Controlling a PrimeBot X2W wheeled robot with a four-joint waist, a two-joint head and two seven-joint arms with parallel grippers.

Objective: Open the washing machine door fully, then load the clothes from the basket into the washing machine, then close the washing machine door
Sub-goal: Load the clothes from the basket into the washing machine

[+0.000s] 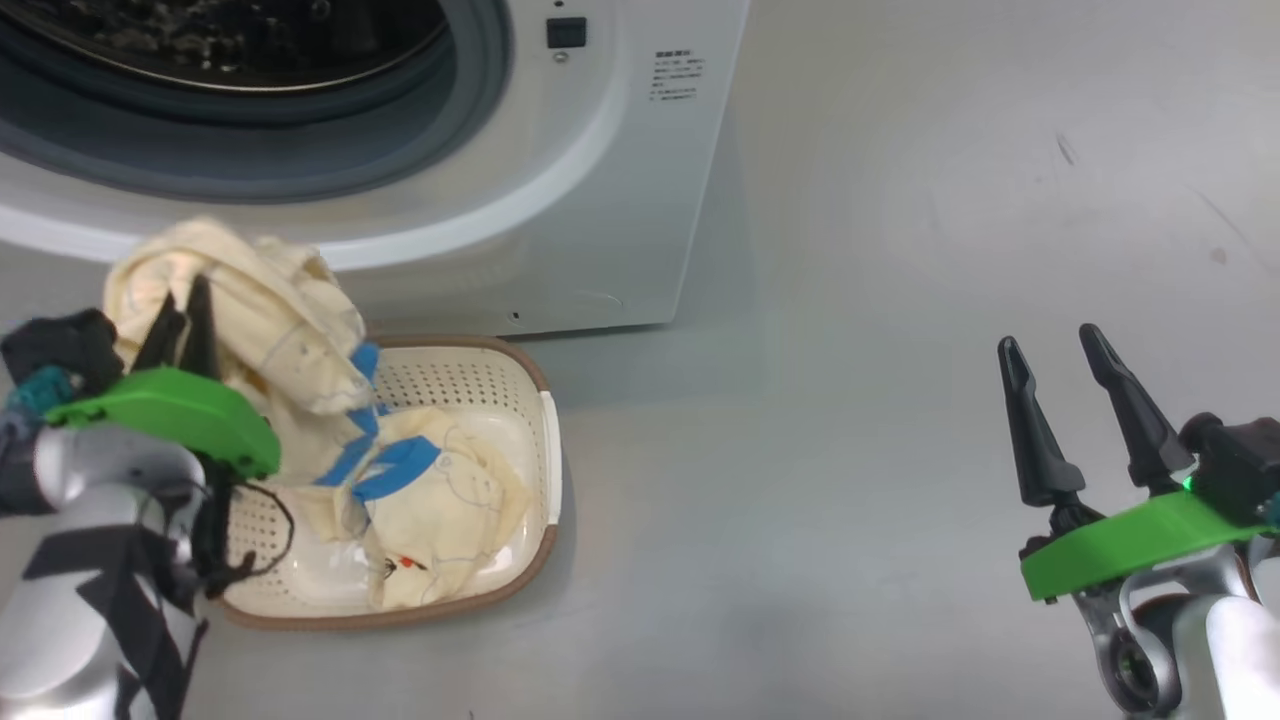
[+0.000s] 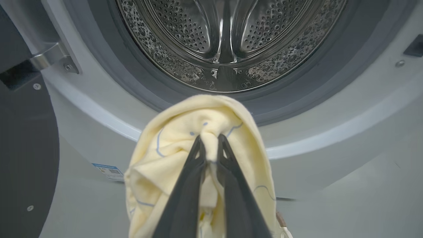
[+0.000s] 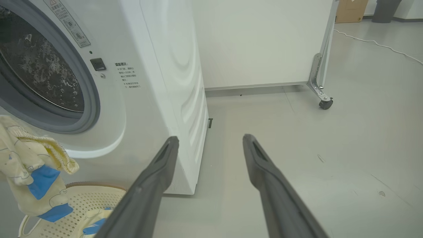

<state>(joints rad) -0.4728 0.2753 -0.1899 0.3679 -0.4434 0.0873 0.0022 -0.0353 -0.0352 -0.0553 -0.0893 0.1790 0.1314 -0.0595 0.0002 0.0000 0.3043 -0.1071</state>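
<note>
The left gripper (image 1: pixel 185 293), at the left of the head view, is clamped on a garment (image 1: pixel 270 290), its fingers pinched together on a fold of the cream cloth. The garment hangs above the basket (image 1: pixel 450 372). Its blue-trimmed lower end drops toward the clothes (image 1: pixel 440 490) lying inside, but whether the two touch cannot be told. The basket sits on the floor (image 1: pixel 900 450), lower left of centre, just in front of the washer (image 1: pixel 600 200). In the left wrist view the garment is just below the open mouth, with the grey gasket (image 2: pixel 109 66) and steel drum (image 2: pixel 228 39) above it. The door (image 2: pixel 23 148) stands swung aside at the left edge. The right gripper (image 1: pixel 1048 338), at lower right, hangs over the floor with its fingers spread wide apart, well away from the basket.
</note>
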